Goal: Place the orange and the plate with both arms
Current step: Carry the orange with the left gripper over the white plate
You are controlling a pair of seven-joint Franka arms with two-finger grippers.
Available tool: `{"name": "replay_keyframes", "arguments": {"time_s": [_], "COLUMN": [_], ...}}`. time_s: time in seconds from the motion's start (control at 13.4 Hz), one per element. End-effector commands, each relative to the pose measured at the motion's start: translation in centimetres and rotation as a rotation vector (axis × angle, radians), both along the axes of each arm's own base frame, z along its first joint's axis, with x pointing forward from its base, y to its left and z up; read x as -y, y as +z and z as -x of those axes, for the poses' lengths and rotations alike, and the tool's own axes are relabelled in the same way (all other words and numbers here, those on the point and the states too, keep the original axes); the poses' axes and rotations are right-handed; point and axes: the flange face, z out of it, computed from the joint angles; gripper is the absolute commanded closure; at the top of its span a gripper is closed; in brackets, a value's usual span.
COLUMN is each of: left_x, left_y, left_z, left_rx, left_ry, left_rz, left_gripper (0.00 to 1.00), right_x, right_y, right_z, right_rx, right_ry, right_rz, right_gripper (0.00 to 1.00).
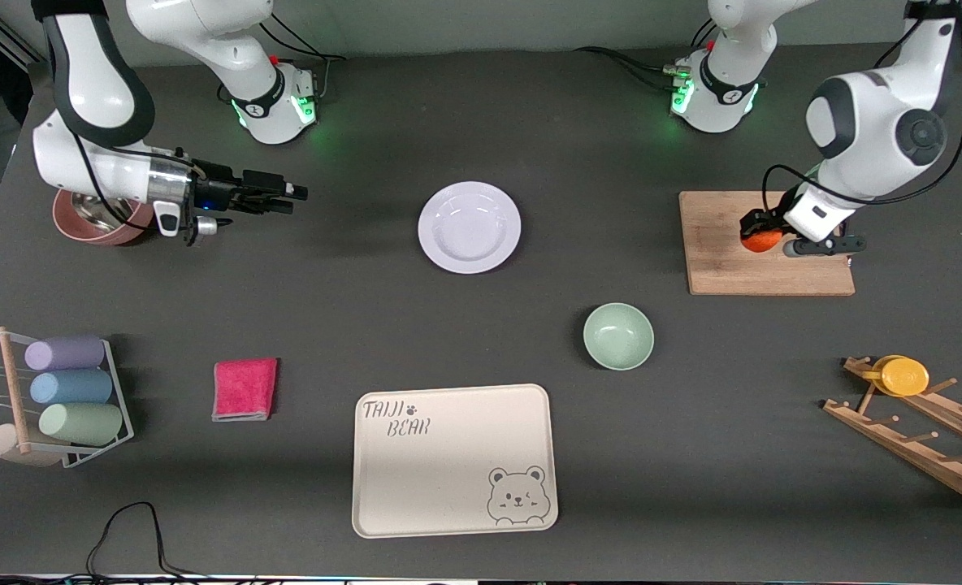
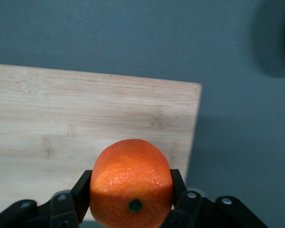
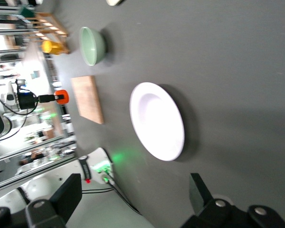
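Left gripper [image 2: 131, 202] clenched on orange [image 2: 131, 183], over the board [image 1: 725, 260]: firm, round, may roll. Right gripper [image 1: 290, 195] spread wide at plate's [image 1: 470, 227] nine o'clock; rigid, take its rim.

We see the front view evenly lit from overhead, the dark table [image 1: 481, 325] matte and free of glare — soft short shadows sit under the plate [image 1: 470, 227] and the green bowl [image 1: 618, 335]. Green lamps at both arm bases cast small glows. In the left wrist view the orange [image 2: 131, 183] is bright and crisp, the wooden board [image 2: 85, 128] slightly soft. The right wrist view is smeared and blown out at one edge — the background there is unreadable.
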Motion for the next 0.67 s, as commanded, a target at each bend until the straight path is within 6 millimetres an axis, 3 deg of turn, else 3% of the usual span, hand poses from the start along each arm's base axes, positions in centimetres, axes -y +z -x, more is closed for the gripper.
{"name": "replay_keyframes", "arguments": {"time_s": [0.0, 0.22, 0.3, 0.6], "left_x": [3.0, 9.0, 12.1, 23.1], "left_y": [8.8, 16.5, 18.1, 19.9], "left_z": [-2.2, -3.3, -3.1, -0.3], "left_rx": [-0.028, -0.075, -0.081, -0.069], "left_ry": [0.059, 0.113, 0.118, 0.173], "left_rz": [-0.006, -0.040, -0.048, -0.064], "left_gripper": [0.74, 0.78, 0.79, 0.80], "right_x": [-0.5, -1.4, -1.8, -3.7], "right_y": [-5.8, -11.8, -13.6, -18.4], "right_z": [0.6, 1.7, 2.1, 3.7], "right_rx": [0.060, 0.130, 0.160, 0.198], "right_ry": [0.001, 0.006, 0.006, -0.022], "right_rz": [-0.087, -0.144, -0.158, -0.187], "right_gripper": [0.00, 0.00, 0.00, 0.00]}}
